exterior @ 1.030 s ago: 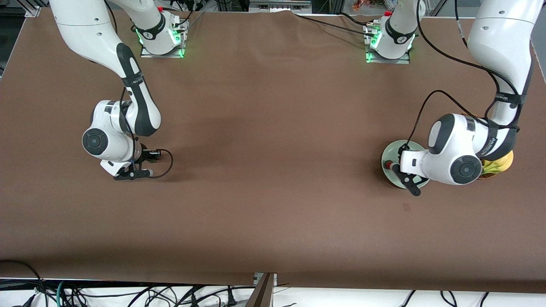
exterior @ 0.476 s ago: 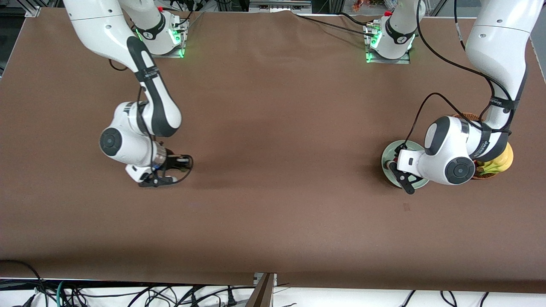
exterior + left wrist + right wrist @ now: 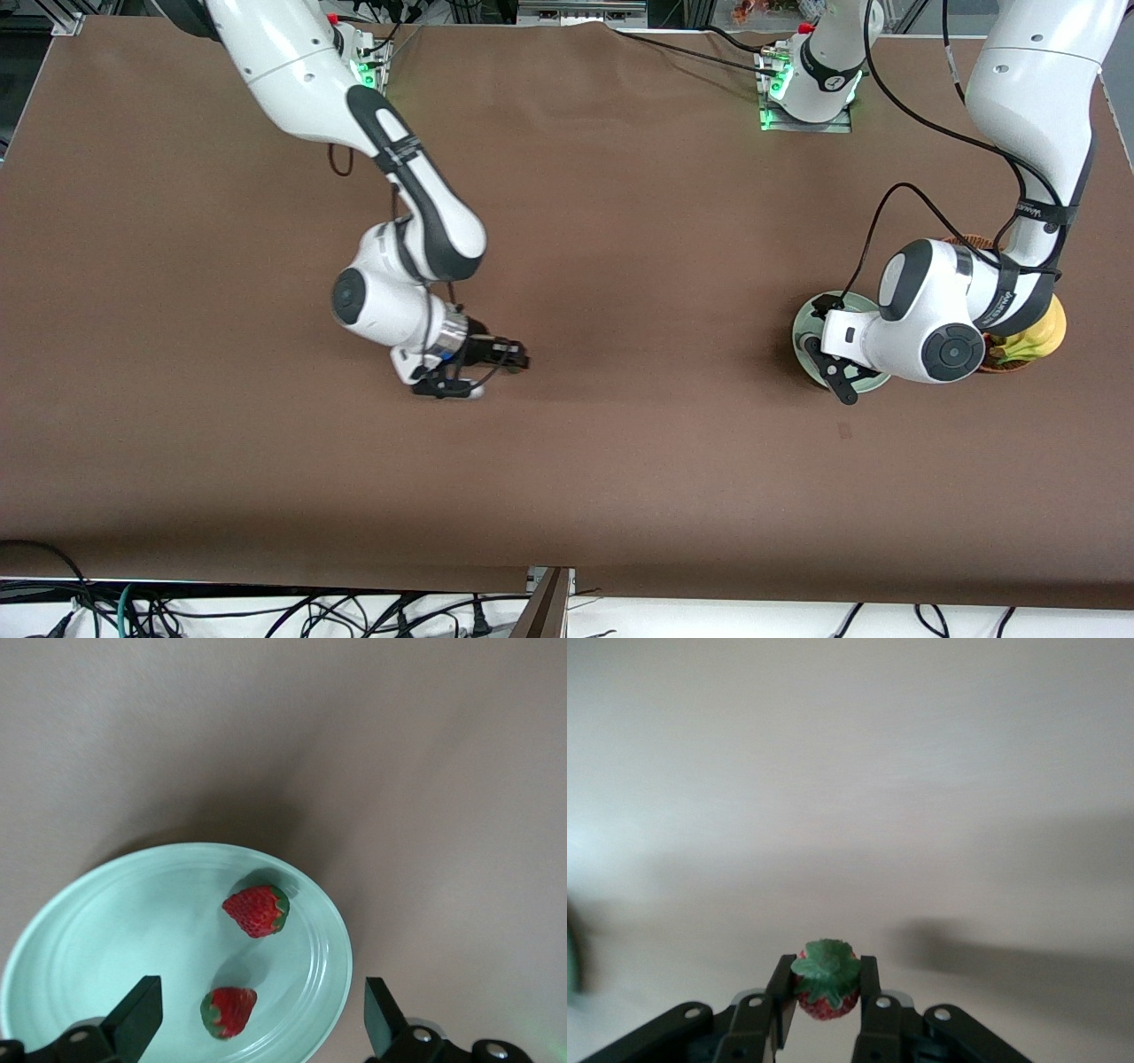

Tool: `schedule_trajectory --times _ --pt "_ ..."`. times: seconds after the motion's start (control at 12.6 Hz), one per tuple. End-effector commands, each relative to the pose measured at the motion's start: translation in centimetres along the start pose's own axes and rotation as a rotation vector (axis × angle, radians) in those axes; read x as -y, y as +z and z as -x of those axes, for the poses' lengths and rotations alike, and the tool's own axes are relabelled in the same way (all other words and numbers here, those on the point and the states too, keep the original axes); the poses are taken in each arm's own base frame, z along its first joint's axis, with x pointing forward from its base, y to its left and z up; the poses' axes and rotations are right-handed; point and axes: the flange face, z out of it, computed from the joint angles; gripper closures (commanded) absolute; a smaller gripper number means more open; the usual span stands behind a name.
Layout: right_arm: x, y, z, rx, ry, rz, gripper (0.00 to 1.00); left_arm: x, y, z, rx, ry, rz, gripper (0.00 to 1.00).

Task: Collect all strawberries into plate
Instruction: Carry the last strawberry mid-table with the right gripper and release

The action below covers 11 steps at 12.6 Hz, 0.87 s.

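**Inspector:** Over the middle of the table [image 3: 567, 221], the right gripper [image 3: 468, 370] is up in the air, its fingers [image 3: 783, 997] pinching a strawberry [image 3: 826, 989] with the leafy cap turned toward the wrist camera. Where does that berry need to go?

**Assessor:** To the plate [image 3: 804, 328], which sits toward the left arm's end of the table, well apart from the carried berry. The coming move turns on that gap: the plate lies along the table's length from the right gripper, so the right arm will set the berry down partway for the left arm to fetch.

**Inspector:** And the left gripper [image 3: 828, 359]?

**Assessor:** It hangs directly over the plate, fingers spread wide. Two strawberries [image 3: 257, 911] [image 3: 229, 1011] lie in the plate below it, apart from each other. A basket of bananas [image 3: 1038, 341] stands just beside the plate.

**Inspector:** Changes from a second ago?

**Assessor:** The right arm has travelled from its own end of the table toward the middle. The left gripper has opened; it has barely shifted otherwise. In the assessor's judgement, one berry remains to be delivered.
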Motion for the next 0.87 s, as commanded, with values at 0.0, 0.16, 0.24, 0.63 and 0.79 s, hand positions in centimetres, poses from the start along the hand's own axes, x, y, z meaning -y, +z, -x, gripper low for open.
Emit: schedule_trajectory --times 0.0,0.16,0.24,0.63,0.79 --pt "7.1 6.7 6.1 -0.107 0.107 -0.106 0.82 -1.5 -3.4 -0.9 -0.003 -0.057 -0.019 0.0" --pt "11.6 11.0 11.7 -0.164 0.167 -0.177 0.78 -3.5 -5.3 -2.8 -0.053 -0.171 0.044 0.0" --pt "13.0 11.8 13.4 -0.19 0.197 -0.212 0.76 -3.9 -5.5 -3.1 -0.057 -0.24 0.057 0.0" --pt "14.2 10.7 13.5 -0.211 0.202 -0.237 0.01 -6.9 -7.5 -6.4 -0.132 -0.432 0.145 0.0" --pt "12.6 9.8 11.1 -0.245 0.165 -0.193 0.01 -6.7 -7.7 -6.5 -0.157 -0.466 0.185 0.0"
